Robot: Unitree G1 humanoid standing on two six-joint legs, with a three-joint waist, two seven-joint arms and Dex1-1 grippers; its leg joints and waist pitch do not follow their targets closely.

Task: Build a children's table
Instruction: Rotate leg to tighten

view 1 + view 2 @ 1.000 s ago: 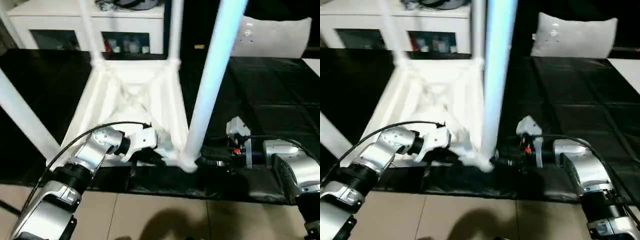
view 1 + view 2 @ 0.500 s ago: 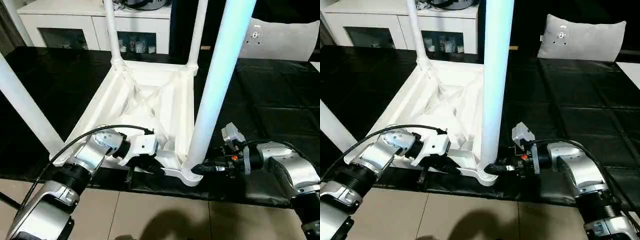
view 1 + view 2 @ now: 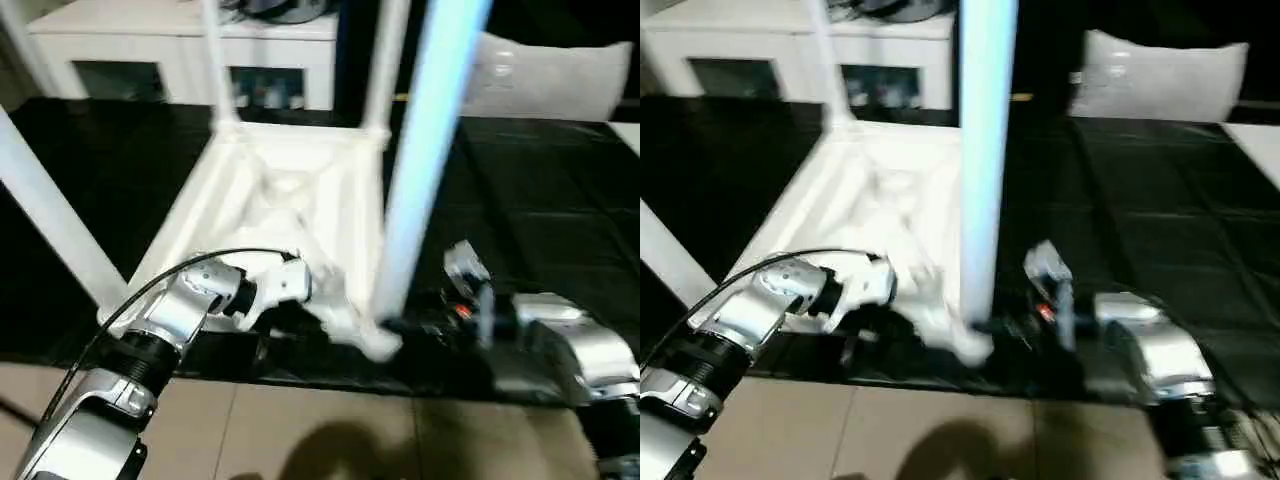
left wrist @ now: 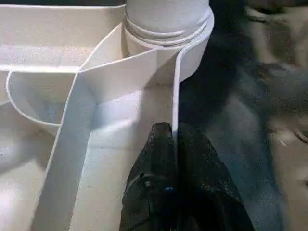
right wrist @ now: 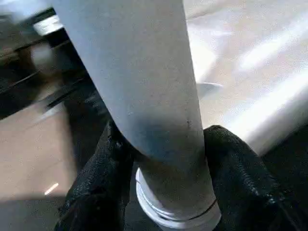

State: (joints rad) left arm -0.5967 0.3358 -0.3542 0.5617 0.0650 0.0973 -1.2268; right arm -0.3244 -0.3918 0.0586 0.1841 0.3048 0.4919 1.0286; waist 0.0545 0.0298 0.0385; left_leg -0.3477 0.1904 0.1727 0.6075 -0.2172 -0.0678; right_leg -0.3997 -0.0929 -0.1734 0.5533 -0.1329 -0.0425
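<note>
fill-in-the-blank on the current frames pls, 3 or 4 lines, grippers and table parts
1. The table lies upside down on a ____ mat.
2. The left gripper is shut on the thin ____ of the table.
3. The right gripper has one finger on each side of a table ____, close to its socket.
4. The leg at the right gripper stands ____ in its corner socket.

Missing words: black; rim; leg; upright

upside-down children's table point(image 3: 290, 190) on a black mat point(image 3: 540, 200) over pale floor tiles point(image 3: 330, 440), legs up
</note>
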